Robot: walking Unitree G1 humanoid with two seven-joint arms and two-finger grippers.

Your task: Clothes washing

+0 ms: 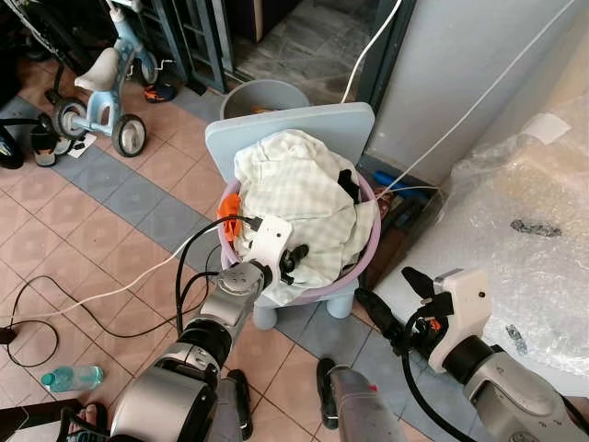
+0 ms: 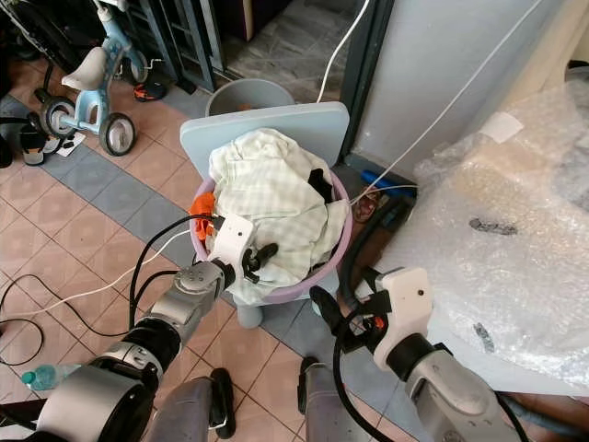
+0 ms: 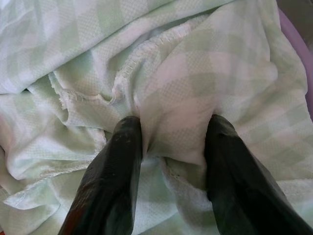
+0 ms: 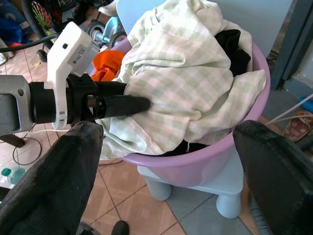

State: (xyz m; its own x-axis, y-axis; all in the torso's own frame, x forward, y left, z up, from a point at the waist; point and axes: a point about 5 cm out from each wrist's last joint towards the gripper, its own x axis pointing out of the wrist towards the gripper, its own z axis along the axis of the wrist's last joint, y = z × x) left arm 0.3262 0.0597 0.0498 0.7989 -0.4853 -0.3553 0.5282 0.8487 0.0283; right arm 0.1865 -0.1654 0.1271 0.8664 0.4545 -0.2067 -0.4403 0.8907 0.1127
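Pinched between the two black fingers (image 3: 115, 181) of the left gripper (image 3: 173, 142) is a raised fold of pale green-and-white checked cloth (image 1: 299, 198); the jaws stand a little apart with the soft, finely woven fabric bunched in the gap, and a frayed, stitched hem runs across the cloth just beyond the fingertips. Seen from the head, this gripper presses into the near left side of the heap, its white wrist housing just above the rim of the basin.

Wide apart stand the jaws of the right gripper (image 4: 166, 147), holding nothing; it is held up on the right, well above the floor and apart from the basin, its blunt matte fingers pointing toward the laundry.

The cloth lies crumpled in a rounded mound that overfills a smooth lilac plastic basin (image 1: 363, 262); a black garment (image 1: 348, 184) pokes out at the far right of the heap, and a bit of orange fabric (image 1: 227, 204) shows at the left rim. The basin sits on a pale blue plastic child's chair (image 1: 304, 124) with a flat rounded back and stubby legs.

Around it, the floor (image 1: 120, 198) is of terracotta and grey-blue square tiles; a small blue tricycle (image 1: 101, 87) stands far left, a grey bucket (image 1: 262, 92) behind the chair, crinkled bubble wrap (image 1: 525, 239) on the right, and a plastic bottle (image 1: 72, 378) lies near left among black and white cables.
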